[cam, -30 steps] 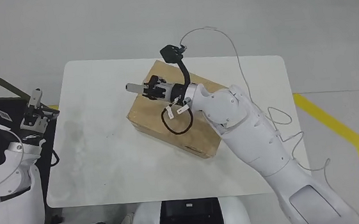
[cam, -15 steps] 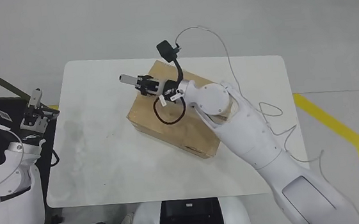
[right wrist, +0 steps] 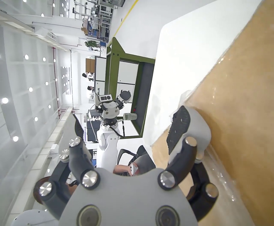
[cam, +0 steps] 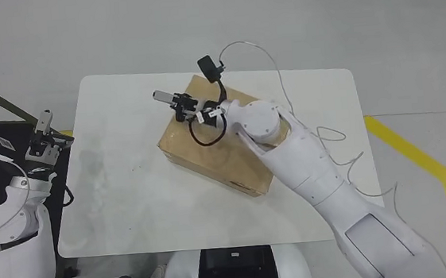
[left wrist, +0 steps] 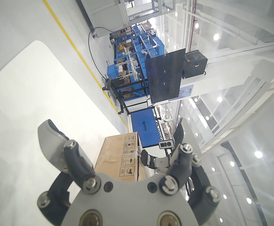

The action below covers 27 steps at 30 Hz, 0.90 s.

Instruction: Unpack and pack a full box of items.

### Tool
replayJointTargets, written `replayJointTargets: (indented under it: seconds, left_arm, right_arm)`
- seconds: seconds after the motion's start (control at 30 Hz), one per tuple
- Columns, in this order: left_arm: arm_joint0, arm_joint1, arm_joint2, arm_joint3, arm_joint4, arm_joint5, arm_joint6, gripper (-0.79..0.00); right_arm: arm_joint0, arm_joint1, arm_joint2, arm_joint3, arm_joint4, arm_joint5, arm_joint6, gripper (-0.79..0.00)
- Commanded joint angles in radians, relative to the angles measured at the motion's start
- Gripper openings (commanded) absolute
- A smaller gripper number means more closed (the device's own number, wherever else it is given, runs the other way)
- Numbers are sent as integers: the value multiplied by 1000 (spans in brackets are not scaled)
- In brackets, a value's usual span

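The table and the hall around it

A white rectangular table with rounded corners (cam: 131, 187) stands on a pale grey floor (cam: 197, 22), and a yellow painted floor stripe (cam: 411, 148) bends past its right edge. Beyond its far left corner stands an olive-green metal frame with white panels (right wrist: 111, 70). Farther off (across the hall) are a black flat screen on a stand (left wrist: 164, 75), blue storage shelving (left wrist: 132, 55) and a blue upright board (left wrist: 143, 128).
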State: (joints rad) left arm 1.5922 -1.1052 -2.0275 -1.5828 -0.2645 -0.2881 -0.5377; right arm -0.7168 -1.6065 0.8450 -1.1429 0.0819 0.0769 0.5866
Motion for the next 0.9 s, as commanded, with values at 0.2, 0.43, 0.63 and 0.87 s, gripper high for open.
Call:
replayJointTargets:
  seconds: [0.2,0.43,0.63,0.87]
  left_arm:
    - [0,0,0,0,0,0,0,0]
    - [0,0,0,0,0,0,0,0]
    - [0,0,0,0,0,0,0,0]
    - [0,0,0,0,0,0,0,0]
  right_arm:
    - [1,-3,16,5,21,11,4,0]
    - [-4,2,46,-58,23,-10,5,0]
    - [-53,22,93,-175,-7,36,30,0]
    - [-163,62,173,-347,-75,136,116,0]
